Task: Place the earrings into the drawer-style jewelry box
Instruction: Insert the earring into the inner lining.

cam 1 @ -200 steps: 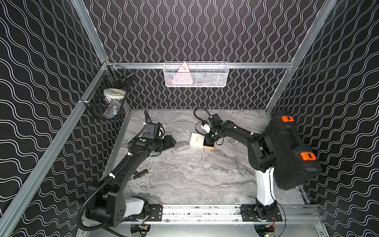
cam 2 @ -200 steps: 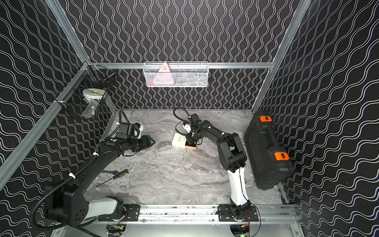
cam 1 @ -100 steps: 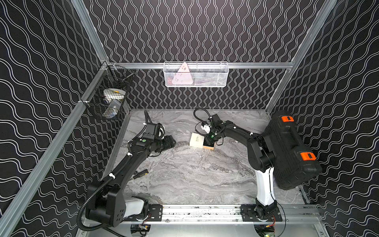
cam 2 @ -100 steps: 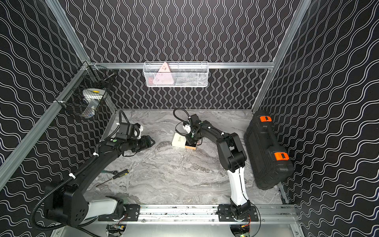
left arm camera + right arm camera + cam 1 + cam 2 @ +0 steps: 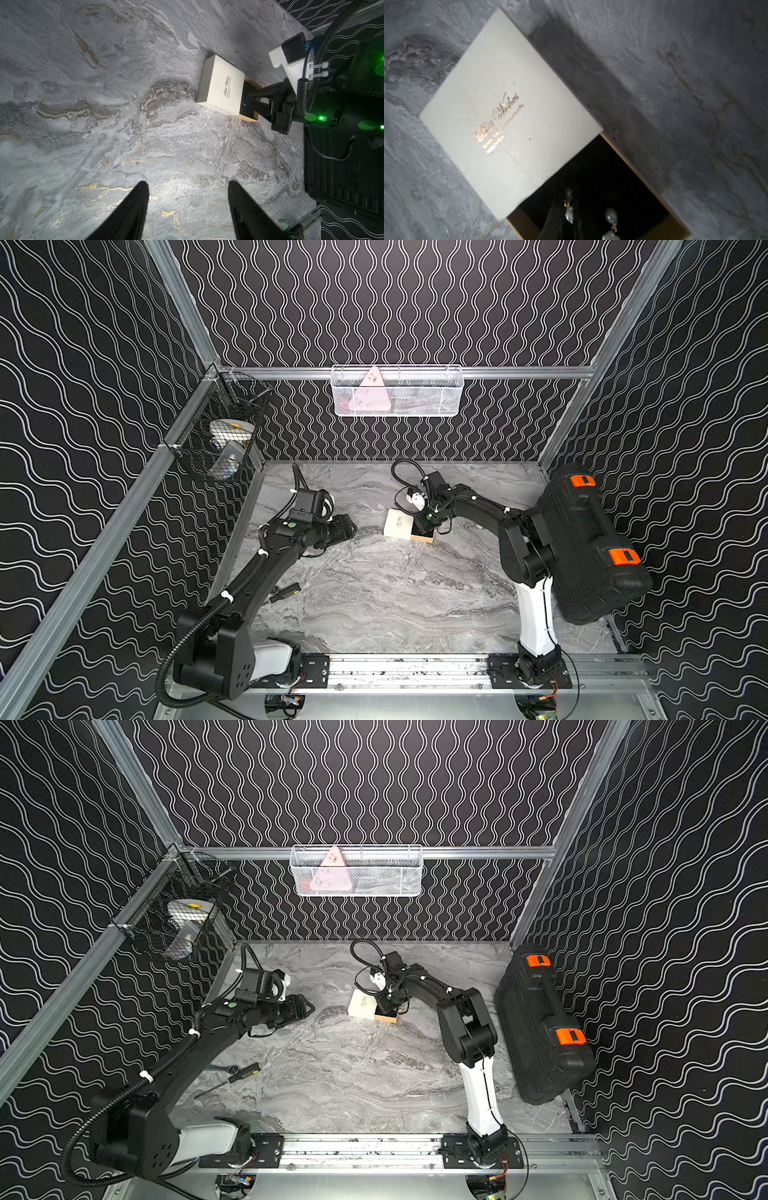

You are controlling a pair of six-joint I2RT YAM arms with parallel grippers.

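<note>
Nothing is moving between the earlier frames and now: both arms are sitting where they were, and the box is not sliding.

I am holding the right gripper [image 5: 246,99] over the pulled-out drawer [image 5: 602,172] of the drawer-style jewelry box [image 5: 508,116]. Its jaws are standing all but closed. In the right wrist view one of the earrings [image 5: 568,209] is hanging right at the tips, so I am judging it pinched there. A second pearly drop [image 5: 609,216] is showing just beside it, over the black lining.

The left gripper [image 5: 187,199] is hovering over the marble table [image 5: 104,124], well apart from the box, with its jaws wide and gripping nothing.

I am treating these drops as nearly weightless, slick and easy to flick away. Their thin gold links are looking fragile, so the bead body seems the safer place to grip. The cardboard box is looking light too, and a nudge could push it along.

The frame edge is cutting off the lower part of the drops and of the drawer. My fingers are blending into the dark lining, so I am not seeing the contact itself, nor whether the second drop is resting or hanging. In both top views the wrist is covering the drawer and the earrings are not showing.
</note>
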